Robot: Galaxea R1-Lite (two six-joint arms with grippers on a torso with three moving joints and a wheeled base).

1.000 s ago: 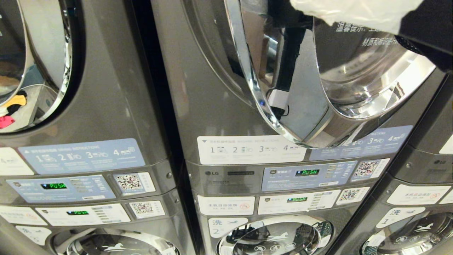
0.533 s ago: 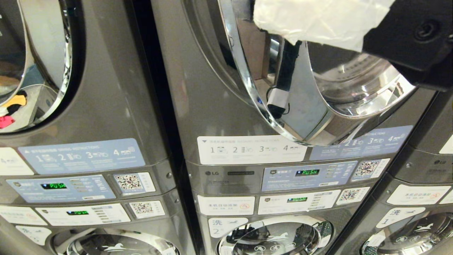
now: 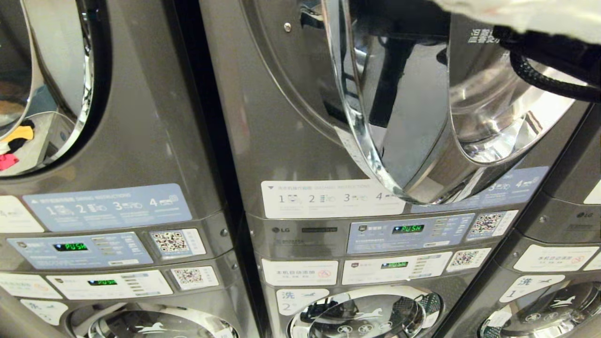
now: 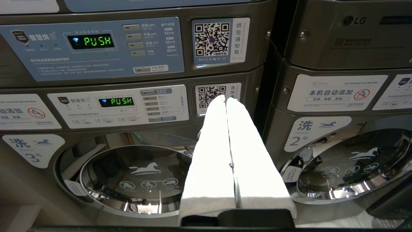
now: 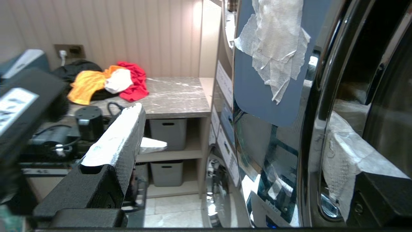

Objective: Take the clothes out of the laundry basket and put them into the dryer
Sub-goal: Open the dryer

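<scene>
Your right end effector stands wide open, empty, straddling the edge of the dryer door, one finger on each side. The door's edge runs upright between them. The left end effector hangs closed, far lower.

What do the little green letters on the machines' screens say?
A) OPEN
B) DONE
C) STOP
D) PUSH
D: the green display on the blue panel reads PUSH, and so does the smaller display on the white panel under it.
</scene>
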